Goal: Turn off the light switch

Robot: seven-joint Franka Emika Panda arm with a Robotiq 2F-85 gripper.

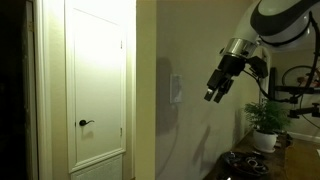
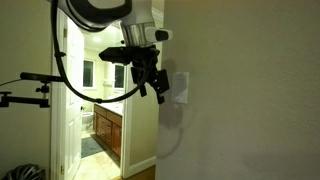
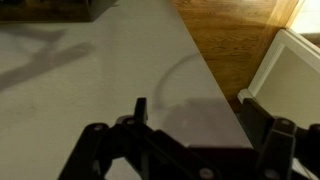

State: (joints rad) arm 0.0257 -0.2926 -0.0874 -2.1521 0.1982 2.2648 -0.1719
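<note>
The light switch (image 1: 176, 89) is a small upright white plate on the beige wall; it also shows in an exterior view (image 2: 181, 86). My gripper (image 1: 213, 97) hangs from the arm to the right of the switch, a short gap away from the wall. In an exterior view my gripper (image 2: 152, 88) is just left of the plate, close to it. In the wrist view the two dark fingers (image 3: 193, 108) stand apart with only bare wall between them, so the gripper is open and empty. The switch does not show in the wrist view.
A white door (image 1: 97, 85) with a black handle (image 1: 85, 124) stands left of the wall corner. A potted plant (image 1: 266, 120) and dark items sit on a surface at lower right. A lit doorway (image 2: 100, 100) shows cabinets beyond. Wooden floor (image 3: 235, 35) shows in the wrist view.
</note>
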